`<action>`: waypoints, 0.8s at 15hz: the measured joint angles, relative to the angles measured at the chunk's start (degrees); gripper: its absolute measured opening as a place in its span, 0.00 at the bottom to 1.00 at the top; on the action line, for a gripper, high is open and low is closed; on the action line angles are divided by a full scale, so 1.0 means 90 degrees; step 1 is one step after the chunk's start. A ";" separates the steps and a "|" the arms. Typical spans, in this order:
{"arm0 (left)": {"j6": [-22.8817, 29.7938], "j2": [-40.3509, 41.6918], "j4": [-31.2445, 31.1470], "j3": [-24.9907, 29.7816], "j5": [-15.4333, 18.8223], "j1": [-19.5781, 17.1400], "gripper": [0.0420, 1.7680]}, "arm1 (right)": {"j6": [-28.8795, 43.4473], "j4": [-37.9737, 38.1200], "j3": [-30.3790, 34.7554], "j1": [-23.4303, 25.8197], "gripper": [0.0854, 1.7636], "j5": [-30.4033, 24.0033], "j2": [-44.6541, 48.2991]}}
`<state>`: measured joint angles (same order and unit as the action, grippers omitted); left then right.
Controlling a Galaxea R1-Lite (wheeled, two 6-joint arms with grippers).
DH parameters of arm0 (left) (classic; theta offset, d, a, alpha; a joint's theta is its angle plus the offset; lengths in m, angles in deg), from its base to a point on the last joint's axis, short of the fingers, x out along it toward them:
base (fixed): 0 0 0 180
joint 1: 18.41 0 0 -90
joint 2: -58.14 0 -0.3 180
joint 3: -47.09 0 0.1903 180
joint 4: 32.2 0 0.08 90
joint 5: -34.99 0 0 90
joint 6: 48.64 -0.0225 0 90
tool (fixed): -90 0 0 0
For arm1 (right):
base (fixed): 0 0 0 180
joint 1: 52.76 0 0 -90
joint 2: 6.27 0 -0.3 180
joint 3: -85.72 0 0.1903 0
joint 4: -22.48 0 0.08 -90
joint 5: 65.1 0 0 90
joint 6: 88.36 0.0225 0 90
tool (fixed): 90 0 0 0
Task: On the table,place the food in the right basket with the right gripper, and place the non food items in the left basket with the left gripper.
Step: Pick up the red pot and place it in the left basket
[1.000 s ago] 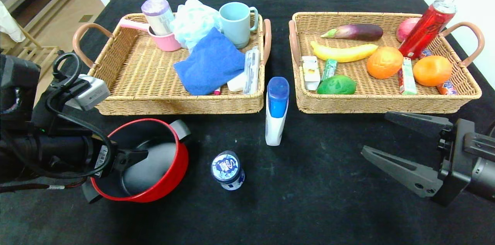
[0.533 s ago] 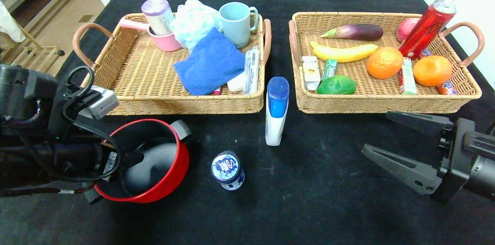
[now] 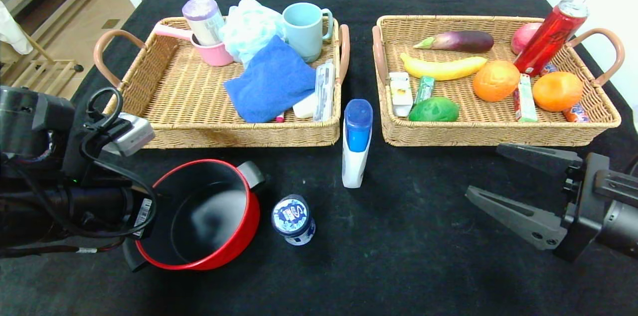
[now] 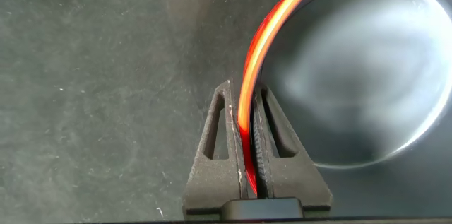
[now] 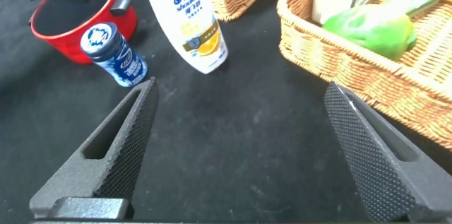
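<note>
Head view: left gripper [image 4: 247, 150] visible on red pot [image 3: 199, 216] rim

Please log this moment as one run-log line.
left end effector: shut on red pot rim | right end effector: open, idle | shampoo bottle, tub: on table

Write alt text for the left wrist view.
The left gripper is shut on the thin red rim of the pot, one finger inside the wall and one outside. The pot's grey inside shows beyond, with black table cloth around it.
</note>
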<state>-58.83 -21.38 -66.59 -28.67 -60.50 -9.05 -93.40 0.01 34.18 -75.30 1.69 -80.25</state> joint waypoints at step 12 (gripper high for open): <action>-0.0022 0.0089 -0.0018 0.0080 0.0004 0.0004 0.09 | 0.0005 0.0007 0.0004 0.0015 0.97 -0.0003 -0.0033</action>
<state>-59.02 -20.57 -66.75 -27.95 -60.46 -9.01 -93.35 0.07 34.22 -75.17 1.66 -80.55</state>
